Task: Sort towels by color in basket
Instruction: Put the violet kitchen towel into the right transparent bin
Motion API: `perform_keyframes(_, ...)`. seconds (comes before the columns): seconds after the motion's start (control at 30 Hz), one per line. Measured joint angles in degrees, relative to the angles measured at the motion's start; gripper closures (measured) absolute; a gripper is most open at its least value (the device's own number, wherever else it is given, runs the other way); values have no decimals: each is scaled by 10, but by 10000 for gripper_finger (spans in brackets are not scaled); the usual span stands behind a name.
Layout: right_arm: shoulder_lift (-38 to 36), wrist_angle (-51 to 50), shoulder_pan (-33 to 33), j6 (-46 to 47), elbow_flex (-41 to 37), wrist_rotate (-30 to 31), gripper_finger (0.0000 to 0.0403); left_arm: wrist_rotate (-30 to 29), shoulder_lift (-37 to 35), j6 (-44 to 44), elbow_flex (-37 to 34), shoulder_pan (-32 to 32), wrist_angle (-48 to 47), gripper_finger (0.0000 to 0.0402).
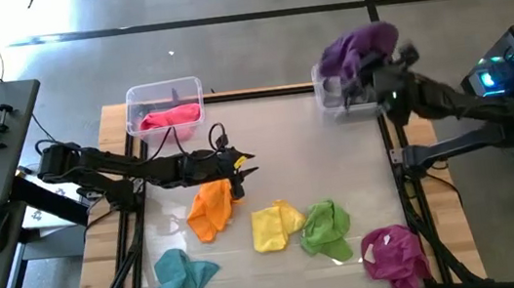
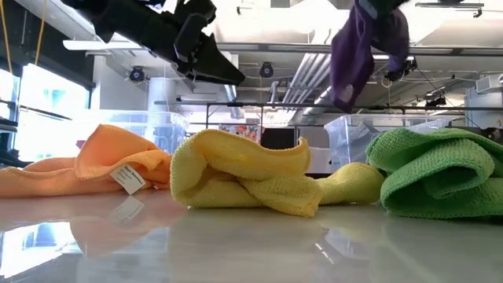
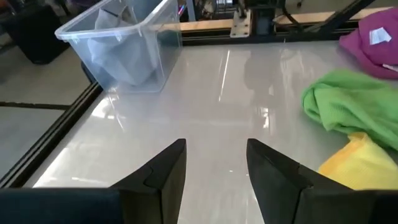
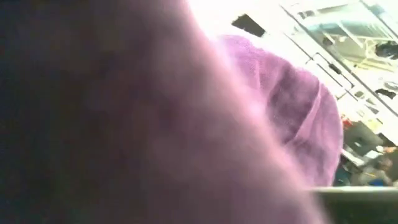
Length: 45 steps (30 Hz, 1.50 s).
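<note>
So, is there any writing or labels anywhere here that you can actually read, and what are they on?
None can be read.
White tag on the orange towel, low view: print too small to read.
White tag on the magenta towel, left wrist view: nothing legible.
Colourful poster in the room behind the table: blurred, unreadable.
Yellow towel, lime green towel, purple towel and clear bins: no visible text.

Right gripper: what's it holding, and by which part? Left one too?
The right gripper holds the soft purple towel by a bunched upper part; the exact spot is hidden. The left gripper is open, holding nothing.
</note>
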Motion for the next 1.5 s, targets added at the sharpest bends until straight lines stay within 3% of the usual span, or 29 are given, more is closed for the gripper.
perform_keyframes(0.1,0,-37,-82,3,-5,-99,397,0,0,0,0,-1,0,245)
perform_keyframes(0.27,21,-114,-199,92,-40,-273,397,0,0,0,0,-1,-1,245)
perform_keyframes(0.47,72,-116,-310,118,-93,-451,397,0,0,0,0,-1,0,245)
perform_keyframes(0.7,157,-121,-400,162,-107,-488,378,0,0,1,0,-1,9,245)
perform_keyframes(0.9,190,-171,-436,157,-97,-528,305,0,0,-1,0,-7,13,245)
perform_keyframes(1.13,189,-302,-435,198,16,-568,220,0,0,3,0,-15,26,245)
perform_keyframes(1.3,186,-364,-432,248,89,-581,214,0,0,5,0,-15,27,245)
perform_keyframes(1.5,172,-276,-407,233,93,-543,234,0,0,5,-5,-15,32,245)
